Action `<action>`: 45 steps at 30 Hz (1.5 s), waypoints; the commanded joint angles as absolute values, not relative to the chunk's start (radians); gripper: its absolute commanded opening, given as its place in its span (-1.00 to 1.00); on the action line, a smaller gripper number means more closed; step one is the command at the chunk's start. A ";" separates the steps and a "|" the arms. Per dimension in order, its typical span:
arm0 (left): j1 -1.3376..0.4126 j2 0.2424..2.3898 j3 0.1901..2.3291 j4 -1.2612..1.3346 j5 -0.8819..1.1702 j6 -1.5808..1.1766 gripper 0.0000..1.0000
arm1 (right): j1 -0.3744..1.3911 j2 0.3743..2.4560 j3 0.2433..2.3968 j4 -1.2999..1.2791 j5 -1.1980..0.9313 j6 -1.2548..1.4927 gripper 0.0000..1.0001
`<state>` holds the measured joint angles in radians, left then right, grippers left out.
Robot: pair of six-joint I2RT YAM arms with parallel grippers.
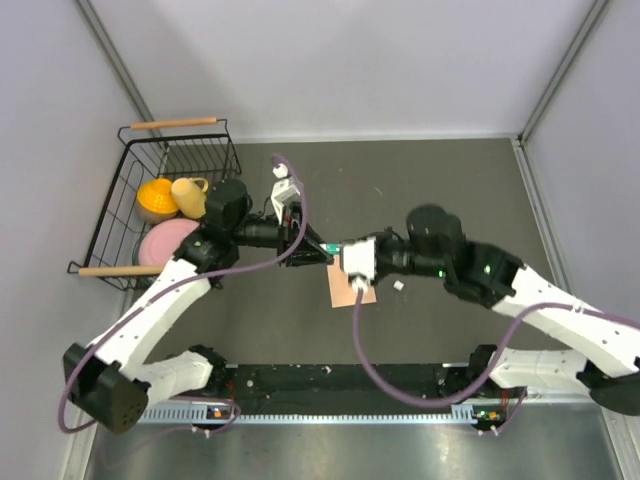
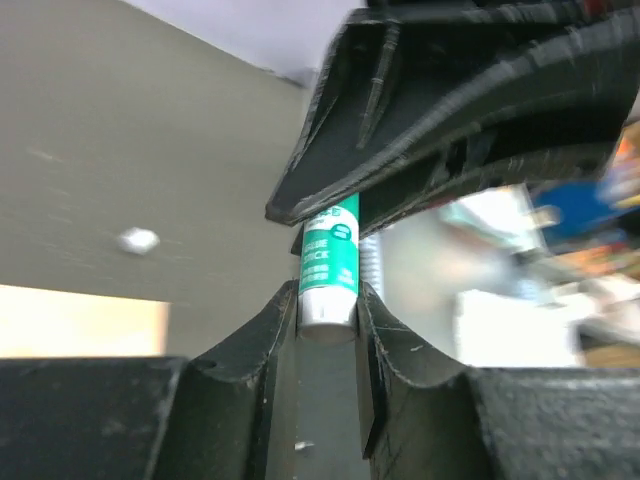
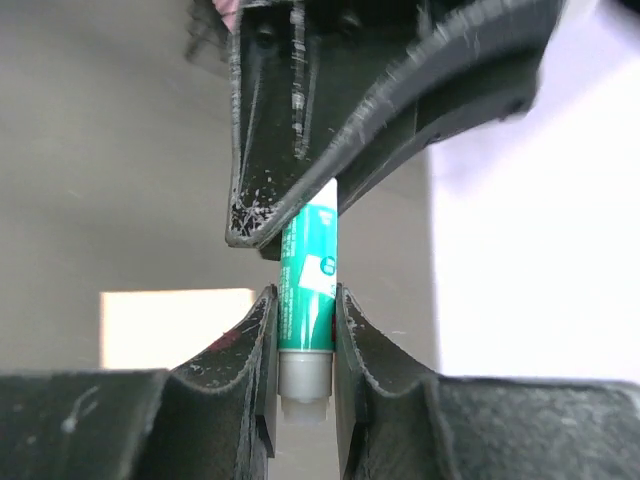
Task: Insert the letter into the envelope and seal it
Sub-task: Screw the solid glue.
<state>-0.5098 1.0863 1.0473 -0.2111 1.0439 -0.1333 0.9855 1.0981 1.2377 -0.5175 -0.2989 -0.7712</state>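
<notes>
Entry: glue stick [image 1: 330,247], pinched at both ends.
We log left gripper [image 2: 328,300] and right gripper [image 3: 305,300] each clamped on it, envelope [image 1: 350,287] flat beneath.

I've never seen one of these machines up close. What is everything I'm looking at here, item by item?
glue stick: one, white and green, held in the air between both grippers.
envelope: one, peach, flat on the table's middle, just below the grippers.
wire basket: one, black with wooden handles, far left of the table.
orange round thing: one, in the basket.
yellow cup-like thing: one, in the basket, beside the orange one.
pink round thing: one, in the basket, nearer side.
white scrap: one, tiny, on the table right of the envelope.
table: one, dark grey.
left gripper: one, black, clamped on the glue stick.
right gripper: one, black, clamped on the glue stick's other end.
</notes>
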 commanded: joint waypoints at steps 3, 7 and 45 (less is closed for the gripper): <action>-0.442 1.171 0.701 0.826 1.149 -1.408 -0.68 | 1.112 0.976 0.953 -0.095 -0.006 -1.290 -1.00; -0.346 1.122 0.739 0.786 1.206 -1.244 0.10 | 1.094 1.025 1.141 -0.282 -0.021 -0.991 -1.00; -0.816 0.868 1.086 -0.579 0.584 0.690 -0.78 | 0.739 1.418 1.624 -0.805 -0.869 -0.252 -1.00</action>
